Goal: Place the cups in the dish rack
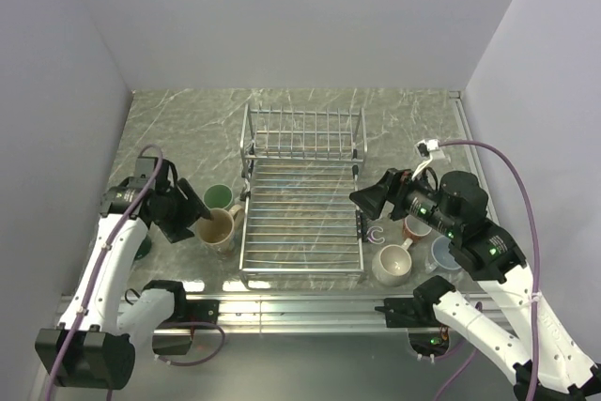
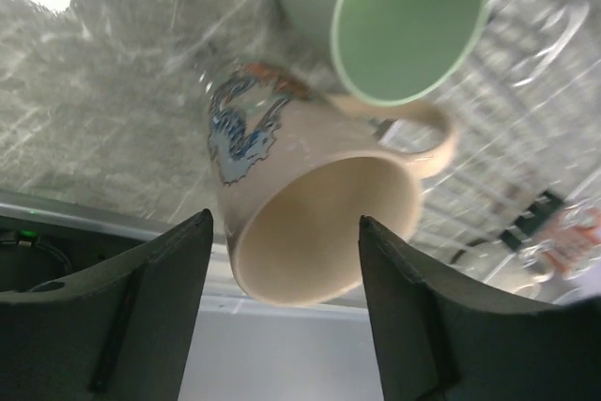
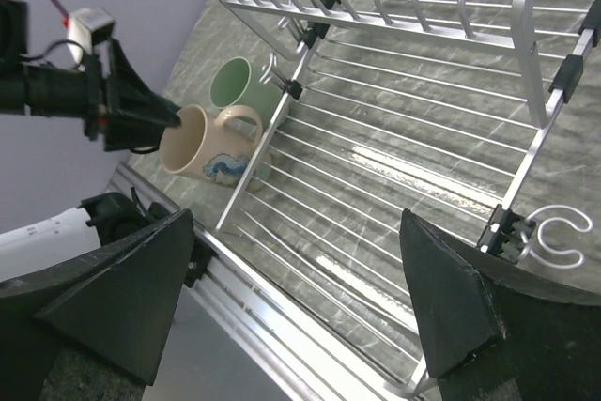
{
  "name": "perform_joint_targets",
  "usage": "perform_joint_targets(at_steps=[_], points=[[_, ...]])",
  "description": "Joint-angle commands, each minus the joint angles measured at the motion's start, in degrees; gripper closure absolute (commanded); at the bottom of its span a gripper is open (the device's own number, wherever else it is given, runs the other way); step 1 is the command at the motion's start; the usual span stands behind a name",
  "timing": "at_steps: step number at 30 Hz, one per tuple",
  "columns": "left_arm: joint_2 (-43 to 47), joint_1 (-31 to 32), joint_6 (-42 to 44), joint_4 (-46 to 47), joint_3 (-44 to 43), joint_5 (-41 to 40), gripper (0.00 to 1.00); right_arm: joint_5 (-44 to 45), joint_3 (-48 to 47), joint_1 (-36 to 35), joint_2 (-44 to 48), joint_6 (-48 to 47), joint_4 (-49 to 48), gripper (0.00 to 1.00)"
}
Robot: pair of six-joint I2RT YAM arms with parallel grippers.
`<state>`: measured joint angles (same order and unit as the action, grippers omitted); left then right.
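The silver wire dish rack [image 1: 300,253] stands mid-table with nothing in it. The tan mug [image 1: 218,229] stands by its left side, and the light green mug [image 1: 218,196] is just behind it. My left gripper [image 1: 197,215] is open at the tan mug's rim; in the left wrist view the mug [image 2: 310,223] lies just beyond my spread fingers [image 2: 160,307]. The dark teal mug [image 1: 143,248] is mostly hidden under the left arm. The salmon-red [image 1: 416,229], cream-white [image 1: 390,265] and pale blue [image 1: 441,253] mugs stand right of the rack. My right gripper [image 1: 366,196] is open and empty above the rack's right edge.
The rack's upright slotted section [image 1: 302,133] is at its far end. A white wire hook [image 1: 376,233] sticks out from the rack's right side. Walls enclose the table on the left, right and back. A metal rail [image 1: 300,305] runs along the near edge.
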<state>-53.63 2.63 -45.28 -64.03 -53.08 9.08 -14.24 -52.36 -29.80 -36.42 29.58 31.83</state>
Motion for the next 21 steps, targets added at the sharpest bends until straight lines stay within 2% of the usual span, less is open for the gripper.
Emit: perform_joint_targets(at_steps=[1,3,5,6,8,9,10,15,21], points=[[-0.6,2.8,0.9,3.4,2.3,-0.2,0.33,-0.2,0.0,-0.3,-0.1,1.5,-0.8,0.04],[-1.8,4.0,0.8,3.6,3.2,-1.1,0.34,-0.9,0.5,-0.3,-0.1,2.1,-0.7,0.04],[-3.5,5.6,0.5,4.8,4.6,-2.7,0.43,-1.2,1.0,-0.3,-0.2,2.6,-0.5,0.04],[-3.9,6.4,0.4,5.4,5.1,-3.0,0.58,-1.3,1.3,-0.3,-0.3,2.8,-0.5,0.04],[-5.1,6.8,0.4,7.3,6.1,-2.9,0.76,-1.3,1.5,-0.3,-0.4,3.1,-0.1,0.04],[-5.5,6.8,0.5,7.8,6.3,-2.6,0.94,-1.2,1.5,-0.3,-0.4,3.2,0.1,0.04],[-6.5,6.9,0.7,8.6,6.7,-2.1,1.00,-0.7,1.5,-0.4,-0.4,3.3,0.2,0.04],[-7.9,6.9,2.7,6.6,5.2,-2.9,1.00,1.0,1.1,-0.3,-0.1,3.9,1.2,0.04],[-6.4,6.9,7.0,-0.7,-2.3,-2.5,1.00,2.5,1.6,-0.4,1.0,4.9,1.8,0.04]])
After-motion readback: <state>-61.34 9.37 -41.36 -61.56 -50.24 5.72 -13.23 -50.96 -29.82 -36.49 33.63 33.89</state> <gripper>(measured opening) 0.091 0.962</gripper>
